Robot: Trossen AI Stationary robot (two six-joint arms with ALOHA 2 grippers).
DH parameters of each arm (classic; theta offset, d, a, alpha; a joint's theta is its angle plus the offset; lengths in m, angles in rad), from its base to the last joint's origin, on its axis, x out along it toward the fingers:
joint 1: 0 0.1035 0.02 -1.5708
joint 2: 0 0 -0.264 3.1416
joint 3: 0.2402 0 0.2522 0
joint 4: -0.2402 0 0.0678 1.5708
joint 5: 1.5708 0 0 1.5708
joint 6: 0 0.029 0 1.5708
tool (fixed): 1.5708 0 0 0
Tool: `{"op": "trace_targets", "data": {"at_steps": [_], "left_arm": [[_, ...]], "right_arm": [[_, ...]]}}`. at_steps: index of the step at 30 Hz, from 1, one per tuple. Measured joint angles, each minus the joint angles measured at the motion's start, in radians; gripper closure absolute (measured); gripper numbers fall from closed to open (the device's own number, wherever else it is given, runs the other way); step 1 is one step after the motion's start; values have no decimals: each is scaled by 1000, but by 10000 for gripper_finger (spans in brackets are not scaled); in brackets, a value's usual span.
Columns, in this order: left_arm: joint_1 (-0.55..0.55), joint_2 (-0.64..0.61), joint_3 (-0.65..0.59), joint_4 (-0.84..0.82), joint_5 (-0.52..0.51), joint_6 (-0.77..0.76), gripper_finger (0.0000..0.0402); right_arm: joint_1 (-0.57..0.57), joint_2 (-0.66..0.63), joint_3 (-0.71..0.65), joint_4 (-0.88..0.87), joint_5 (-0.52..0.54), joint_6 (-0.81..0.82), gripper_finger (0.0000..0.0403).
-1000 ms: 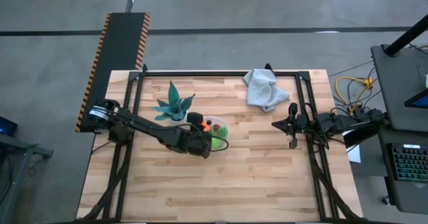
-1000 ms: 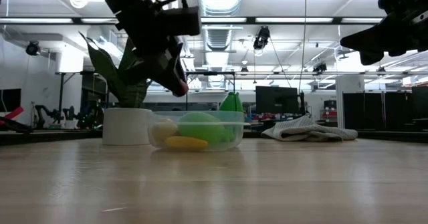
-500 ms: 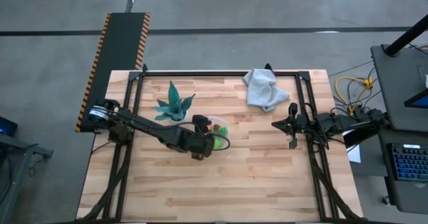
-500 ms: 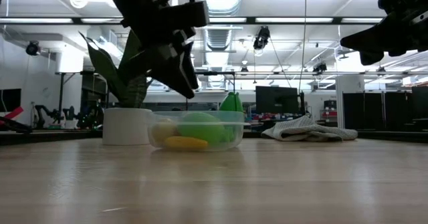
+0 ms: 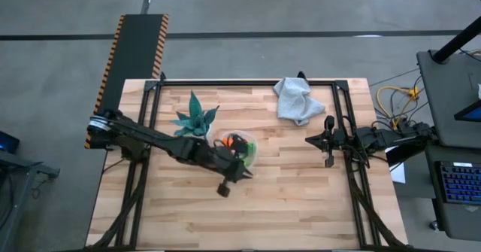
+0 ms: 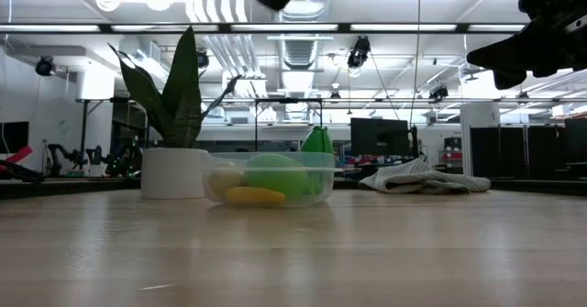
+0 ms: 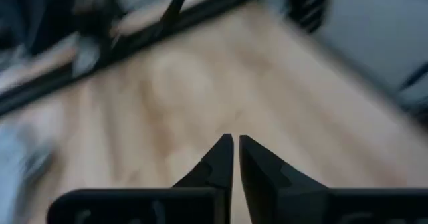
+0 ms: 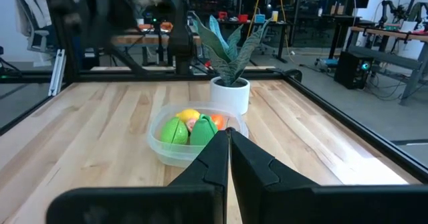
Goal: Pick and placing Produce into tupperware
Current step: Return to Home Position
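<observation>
Now the tub (image 6: 271,164) stands on the surface just beside the plant pot (image 6: 172,173), with the produce (image 8: 189,128) inside. The left fingers (image 7: 221,154), almost closed and empty, hover nearest it. The right fingers (image 8: 215,156), closed and empty, wait well apart.

Clear plastic tub with rounded corners (image 8: 166,154): one
Small toy produce pieces (image 8: 175,130): at least four
Spiky teal plant in white pot (image 5: 195,119): one
Crumpled pale grey cloth (image 5: 297,100): one
Dark robot arms (image 5: 165,143): two
</observation>
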Motion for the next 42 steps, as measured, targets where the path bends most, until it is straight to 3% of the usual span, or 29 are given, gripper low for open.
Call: {"op": "trace_targets", "data": {"at_steps": [4,10,14,22,30,35,38,42], "left_arm": [[9,-97,-11,33,152,50,392],[20,-316,-34,-7,153,158,400],[32,-497,-78,-99,80,222,401],[33,-925,-316,-118,28,239,401],[37,-1254,-599,40,6,237,401],[37,-1427,-770,75,-141,194,402],[37,-1495,-844,130,-155,178,402],[41,-1546,-895,106,-339,70,401]], "right_arm": [[0,0,0,0,0,0,394],[0,1,0,-10,0,11,394],[0,0,0,-25,0,26,394],[0,0,-2,-50,-1,62,394],[0,1,-3,-69,0,79,394],[0,1,-3,-70,-1,79,394],[0,1,-3,-69,0,77,394],[0,1,-3,-69,0,64,394]]}}
